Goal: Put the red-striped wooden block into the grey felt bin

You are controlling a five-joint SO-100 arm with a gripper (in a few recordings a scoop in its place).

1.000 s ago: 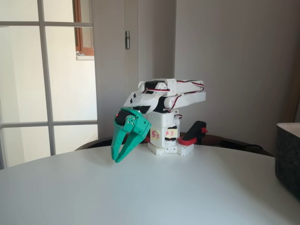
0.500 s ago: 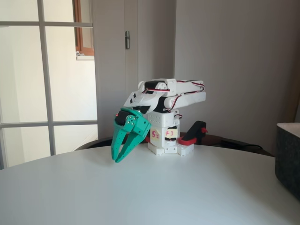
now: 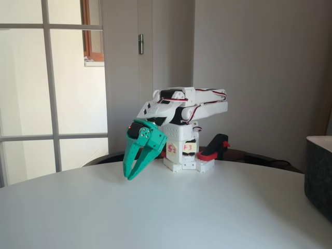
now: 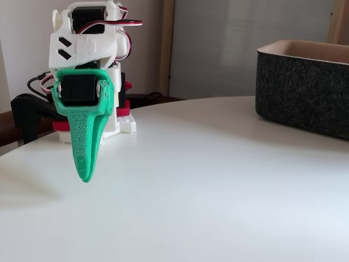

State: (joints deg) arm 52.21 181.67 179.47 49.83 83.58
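Observation:
My green gripper [image 3: 129, 177] hangs from the folded white arm, pointing down with its tips just above the white table [image 3: 171, 212]. The fingers meet at the tips with nothing between them, so it is shut and holds nothing. Another fixed view has the gripper [image 4: 83, 177] edge-on, at the left of the table. The grey felt bin [image 3: 319, 171] stands at the table's right edge, well away from the gripper. In the closer fixed view the grey felt bin [image 4: 305, 93] sits at the back right, its pale rim on top. The red-striped wooden block is out of view.
A black and red clamp [image 3: 215, 148] holds the arm's base [image 3: 181, 153] at the table's far edge. A glass door [image 3: 52, 88] and a grey wall stand behind. Bare white tabletop stretches between the gripper and the bin.

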